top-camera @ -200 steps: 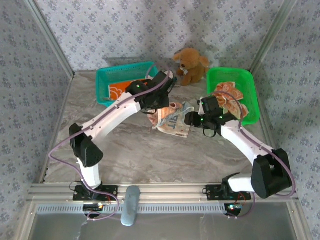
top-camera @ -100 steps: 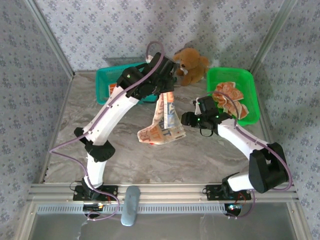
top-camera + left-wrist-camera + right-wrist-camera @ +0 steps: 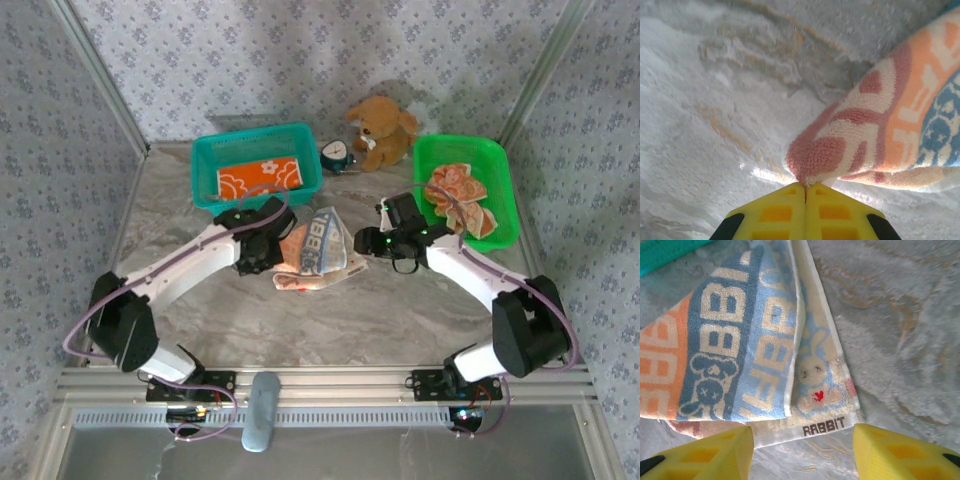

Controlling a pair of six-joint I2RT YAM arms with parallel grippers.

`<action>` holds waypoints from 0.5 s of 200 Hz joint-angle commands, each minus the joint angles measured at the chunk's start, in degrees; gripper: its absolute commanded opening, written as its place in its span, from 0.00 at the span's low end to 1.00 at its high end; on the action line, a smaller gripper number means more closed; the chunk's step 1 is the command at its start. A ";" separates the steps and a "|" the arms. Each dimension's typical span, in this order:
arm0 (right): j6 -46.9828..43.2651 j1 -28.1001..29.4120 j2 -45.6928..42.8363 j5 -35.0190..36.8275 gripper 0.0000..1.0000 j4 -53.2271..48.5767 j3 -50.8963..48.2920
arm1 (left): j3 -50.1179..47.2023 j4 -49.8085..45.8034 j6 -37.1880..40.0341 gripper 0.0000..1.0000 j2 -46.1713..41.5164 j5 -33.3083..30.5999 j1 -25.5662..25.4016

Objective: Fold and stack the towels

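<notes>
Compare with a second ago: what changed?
The left gripper, still shut on a corner of the blue, orange and cream printed towel, lifted it high, then laid it down bunched. The right gripper stayed open beside it; teal plastic basket, green plastic basket and brown plush toy unchanged.

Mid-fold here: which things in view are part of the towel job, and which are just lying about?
Job: rabbit-print towel on the table, its corner pinched in the left tool, right tool open at its edge; folded orange flowered towel in the teal basket; crumpled towels in the green basket.
Lying about: brown plush toy; small round object beside it; grey piece on the front rail.
</notes>
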 commanded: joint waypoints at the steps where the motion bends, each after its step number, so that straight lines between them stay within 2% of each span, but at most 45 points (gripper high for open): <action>1: 2.70 3.20 2.27 0.31 0.57 -1.09 1.96 | -4.69 8.49 -2.61 0.00 -1.72 2.98 0.04; 45: 6.23 8.64 7.62 0.07 0.58 2.71 1.81 | -6.97 11.04 -0.65 0.00 -1.99 4.18 3.06; 100: 5.47 8.24 13.15 0.38 0.59 7.70 3.04 | -6.64 11.97 0.97 0.00 -1.15 6.13 3.53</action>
